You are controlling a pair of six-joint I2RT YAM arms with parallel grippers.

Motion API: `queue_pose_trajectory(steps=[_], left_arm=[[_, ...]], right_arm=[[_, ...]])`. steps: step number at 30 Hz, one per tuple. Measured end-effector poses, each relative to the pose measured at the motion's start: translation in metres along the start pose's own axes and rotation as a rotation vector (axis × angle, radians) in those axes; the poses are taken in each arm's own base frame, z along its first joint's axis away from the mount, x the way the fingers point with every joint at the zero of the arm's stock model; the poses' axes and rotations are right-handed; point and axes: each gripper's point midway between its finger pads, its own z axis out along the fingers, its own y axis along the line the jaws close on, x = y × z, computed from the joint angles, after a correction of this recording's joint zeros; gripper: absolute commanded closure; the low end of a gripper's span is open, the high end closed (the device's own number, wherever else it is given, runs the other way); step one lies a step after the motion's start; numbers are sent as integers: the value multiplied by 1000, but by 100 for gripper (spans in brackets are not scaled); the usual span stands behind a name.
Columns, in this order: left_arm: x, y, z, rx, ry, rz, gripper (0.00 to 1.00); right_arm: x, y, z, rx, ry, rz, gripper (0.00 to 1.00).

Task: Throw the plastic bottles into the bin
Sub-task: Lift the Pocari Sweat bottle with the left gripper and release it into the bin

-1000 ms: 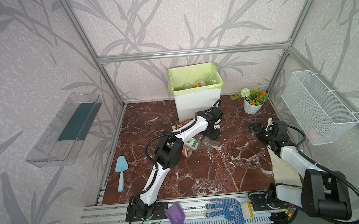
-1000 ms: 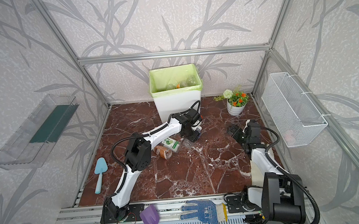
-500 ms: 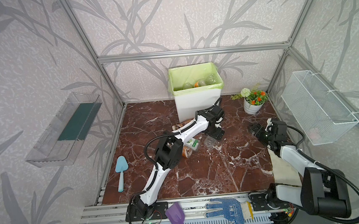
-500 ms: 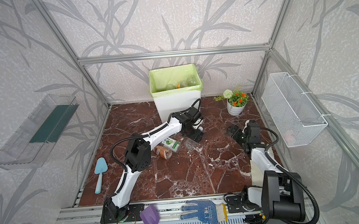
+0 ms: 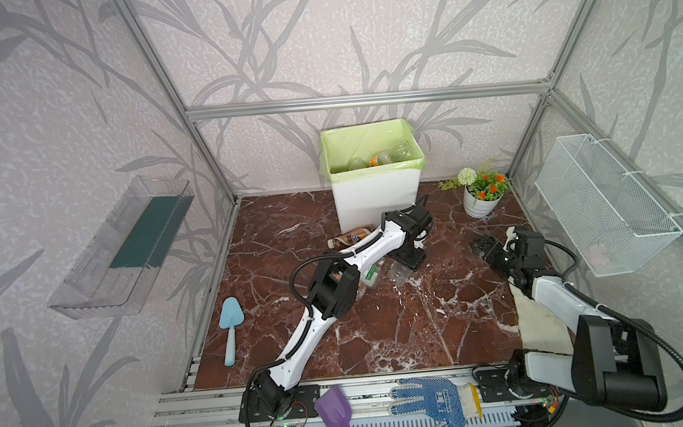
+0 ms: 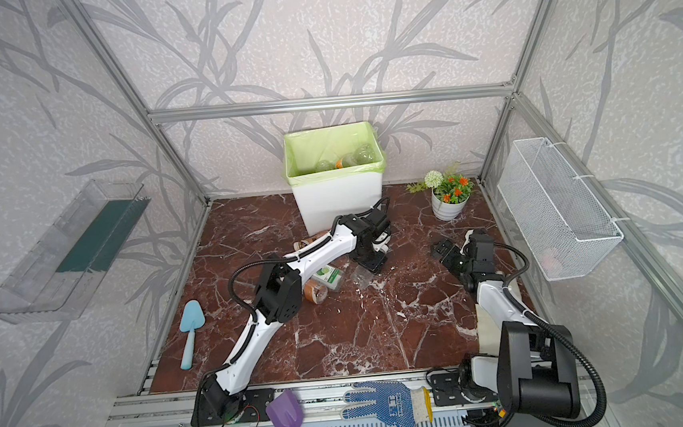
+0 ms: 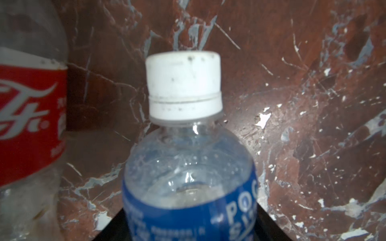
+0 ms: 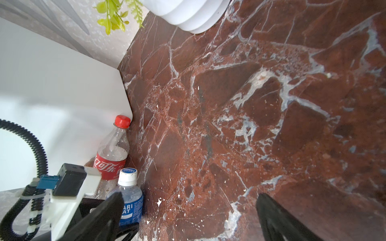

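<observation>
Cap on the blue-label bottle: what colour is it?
White. The cap shows best in the left wrist view.

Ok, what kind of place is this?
Probably a robot test cell, not a real room: a metal frame with wallpapered panels, two robot arms mounted on a front rail, and a lined bin.

We are looking at a robot test cell, not a lived-in room: an aluminium frame (image 5: 364, 100) holds leaf-print wallpaper (image 5: 359, 34) around a marble-print desk (image 5: 423, 320), with a left arm (image 5: 311, 333) and right arm (image 5: 554, 293) bolted to a front rail (image 5: 205, 404). A flower pot (image 5: 477, 208), trowel (image 5: 229, 319) and glove (image 5: 429, 399) lie about.
</observation>
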Motion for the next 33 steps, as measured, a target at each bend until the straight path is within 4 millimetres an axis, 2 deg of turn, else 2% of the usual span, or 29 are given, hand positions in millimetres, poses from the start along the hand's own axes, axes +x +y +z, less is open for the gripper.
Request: queue_pose_trajectory(steps=[5, 7, 9, 11, 14, 15, 17, 19, 22, 23, 25, 27, 29, 30, 31, 32, 33], left_arm=[[-5, -6, -7, 26, -19, -1, 45], [-11, -10, -17, 45, -56, 4, 46], [-19, -15, -38, 62, -113, 11, 46], [-31, -19, -73, 74, -202, 24, 47], [-54, -22, -156, 61, -413, 69, 49], [-61, -21, -192, 43, -506, 88, 52], [-67, -14, -268, -18, -701, 119, 52], [-61, -4, -356, -95, -926, 142, 47], [-40, 16, -470, -203, -1224, 145, 46], [-33, 25, -496, -230, -1295, 130, 46], [-25, 57, -535, -291, -1401, 76, 46], [-26, 92, -551, -342, -1454, 10, 45], [-42, 127, -535, -376, -1432, -48, 41], [-56, 141, -515, -376, -1397, -68, 39], [-70, 151, -496, -368, -1364, -83, 32], [-85, 159, -469, -359, -1318, -91, 29], [-101, 169, -432, -345, -1251, -106, 25]], right_arm=[[1, -1, 1, 0, 7, 2, 1], [1, -1, 1, 0, 7, 2, 1], [2, -1, 1, 0, 8, 2, 1], [2, -1, 1, 0, 11, 3, 1], [4, -1, 2, -1, 18, 5, 1], [4, -1, 3, -1, 20, 5, 1], [4, -1, 3, -2, 20, 5, 1], [3, -1, 3, -4, 19, 5, 0], [4, 0, 2, -7, 21, 6, 0], [4, 0, 2, -9, 23, 7, 0], [4, 1, 2, -12, 25, 9, 1], [5, 2, 2, -17, 28, 10, 2], [5, 3, 2, -20, 28, 11, 2], [4, 4, 1, -22, 26, 10, 2], [3, 5, 0, -25, 23, 8, 2], [3, 6, -1, -29, 19, 5, 2], [1, 8, -3, -33, 14, 2, 2]])
